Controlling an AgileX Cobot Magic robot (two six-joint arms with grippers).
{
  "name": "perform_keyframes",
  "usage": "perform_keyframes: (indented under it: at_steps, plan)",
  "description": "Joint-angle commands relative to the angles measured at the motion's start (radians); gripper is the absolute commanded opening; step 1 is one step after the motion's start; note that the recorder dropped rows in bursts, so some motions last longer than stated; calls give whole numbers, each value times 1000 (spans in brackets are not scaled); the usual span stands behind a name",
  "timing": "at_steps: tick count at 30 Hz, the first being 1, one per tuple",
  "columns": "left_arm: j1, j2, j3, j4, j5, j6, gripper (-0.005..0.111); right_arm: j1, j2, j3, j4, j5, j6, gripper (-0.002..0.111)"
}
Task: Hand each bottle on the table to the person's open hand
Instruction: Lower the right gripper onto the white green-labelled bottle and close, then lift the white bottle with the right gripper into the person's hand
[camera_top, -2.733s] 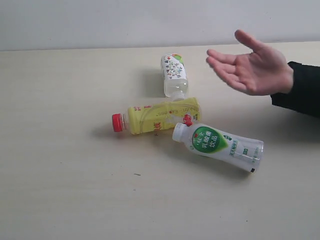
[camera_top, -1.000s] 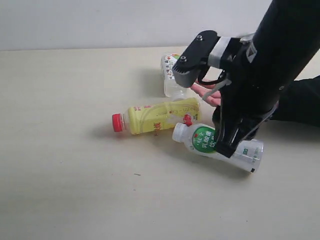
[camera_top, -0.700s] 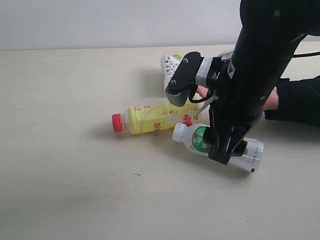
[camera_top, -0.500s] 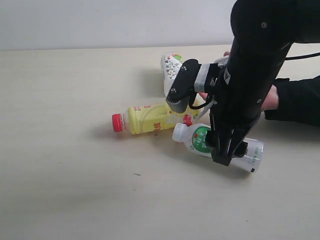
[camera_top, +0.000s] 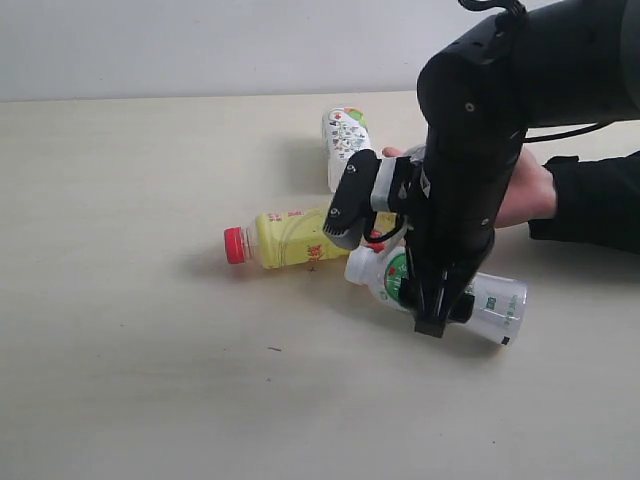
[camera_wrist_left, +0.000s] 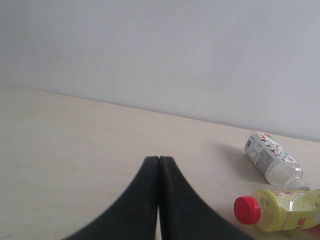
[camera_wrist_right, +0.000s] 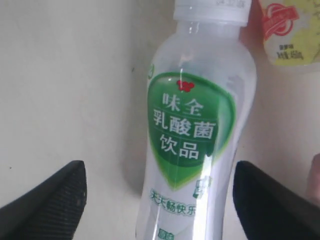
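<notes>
The white bottle (camera_wrist_right: 192, 130) lies on its side on the desk (camera_top: 120, 350), nearest of the group, with its cap towards the yellow bottle (camera_top: 295, 238). The right fingers (camera_wrist_right: 47, 200) are spread wide and grip nothing. One stands on each side of the white bottle's body, level with the lower part of the green label.

A good grasp probably means coming straight down until both fingers sit low beside the bottle. They should close across the round body at the label, not at the narrow neck. The bottle is smooth and could roll, so the fingers ought to stay centred on it as they close. The cap lies just beside the yellow bottle, so a straight lift should spare that one a knock. The person's hand (camera_top: 525, 190) waits beyond, so the carry looks short.

The left fingers (camera_wrist_left: 145, 200) are pressed together and empty, well apart from the bottles.

The right arm covers the middle of the white bottle in the exterior view, and the wrist view cuts off its base. A bit of red shows by its cap, and I cannot tell what it belongs to. The arm also hides most of the hand, so how open it is stays unclear. The short bottle (camera_top: 345, 140) lies farthest, partly behind the arm.
</notes>
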Motion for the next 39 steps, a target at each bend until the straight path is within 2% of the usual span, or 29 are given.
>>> perform_keyframes:
  at_steps: [1,14,21,39]
  plan:
    - [3,-7,-1,4,-8,-2,2,0,1,-9,-14,-51,2,76]
    - [3,-7,-1,4,-8,-2,2,0,43,-9,-20,-94,24,76]
    - [3,-7,-1,4,-8,-2,2,0,72,-9,-146,-107,116,76]
    - [3,-7,-1,4,-8,-2,2,0,157,-9,-134,-113,121,75]
